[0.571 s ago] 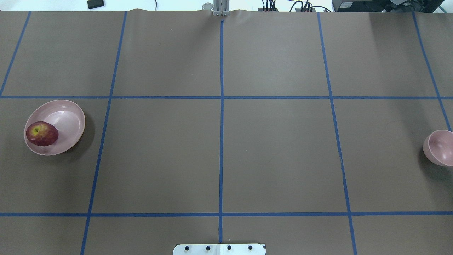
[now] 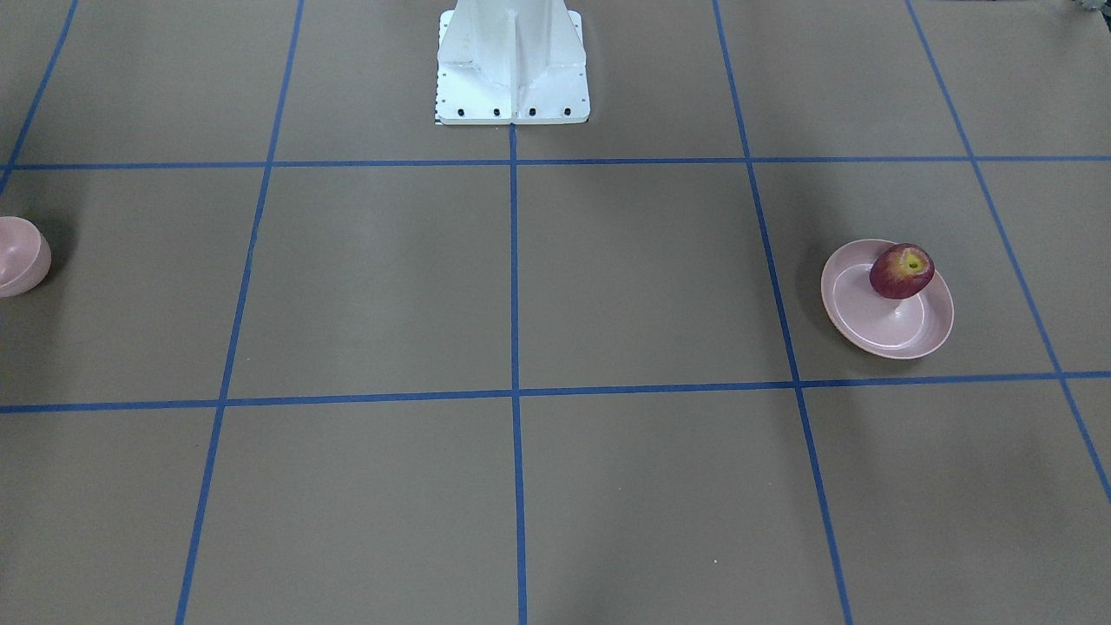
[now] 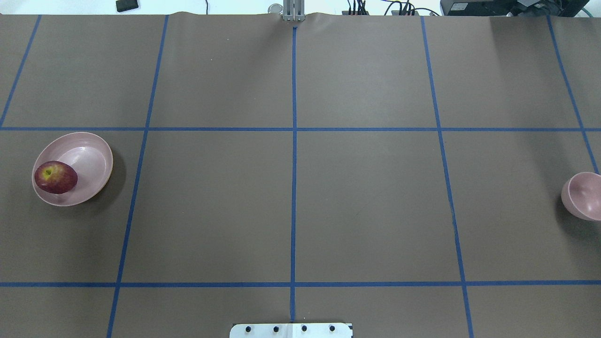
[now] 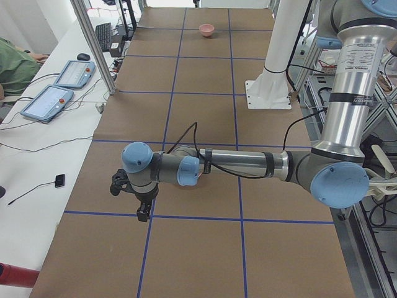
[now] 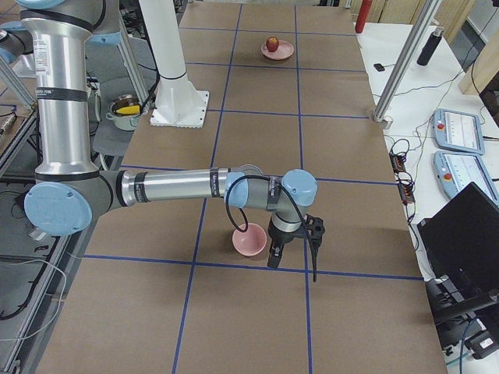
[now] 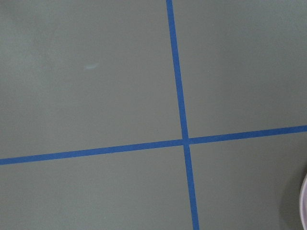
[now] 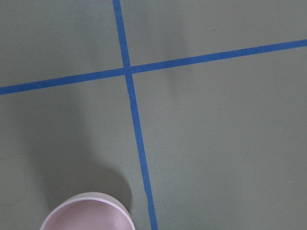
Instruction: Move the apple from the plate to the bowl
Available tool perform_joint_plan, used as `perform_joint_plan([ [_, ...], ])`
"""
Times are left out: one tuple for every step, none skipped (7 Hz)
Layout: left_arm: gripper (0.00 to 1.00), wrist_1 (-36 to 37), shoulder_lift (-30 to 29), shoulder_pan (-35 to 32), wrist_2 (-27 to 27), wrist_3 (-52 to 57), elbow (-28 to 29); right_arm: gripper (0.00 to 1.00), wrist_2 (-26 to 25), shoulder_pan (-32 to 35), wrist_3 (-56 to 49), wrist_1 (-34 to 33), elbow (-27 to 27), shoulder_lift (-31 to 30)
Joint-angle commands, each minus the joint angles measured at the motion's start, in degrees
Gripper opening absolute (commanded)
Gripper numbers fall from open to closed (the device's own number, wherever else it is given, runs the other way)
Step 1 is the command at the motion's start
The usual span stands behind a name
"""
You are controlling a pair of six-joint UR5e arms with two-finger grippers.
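The dark-red apple lies on the near-left side of the wide pale-pink plate at the table's left; both also show in the front-facing view, the apple on the plate. The small deep pink bowl stands empty at the far right edge. My left gripper shows only in the exterior left view, and I cannot tell if it is open or shut. My right gripper hangs just beside the bowl in the exterior right view, its state unclear. The bowl's rim shows in the right wrist view.
The brown table is marked with a blue tape grid. The robot's white base stands at the table's robot side. A thin pink sliver of the plate shows at the left wrist view's edge. Pendants and cables lie on side benches.
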Motion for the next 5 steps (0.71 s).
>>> perform_joint_plan([
  [0.99,-0.07,0.09,0.00,-0.10,0.09,-0.01,1.00,-0.07,0.00,0.03,0.05,0.00,-0.08],
  [0.99,-0.16,0.00,0.00,0.08,0.01,-0.27,1.00,-0.07,0.00,0.03,0.05,0.00,-0.08],
  [0.99,-0.16,0.00,0.00,0.43,0.01,-0.54,1.00,0.02,0.00,0.55,0.05,0.08,0.18],
  [0.99,-0.16,0.00,-0.09,0.43,0.01,-1.59,1.00,0.19,0.00,0.73,0.05,0.26,0.53],
  [0.99,-0.42,0.44,0.09,0.26,0.09,-2.29,1.00,0.20,-0.52,0.73,0.22,0.43,0.89],
])
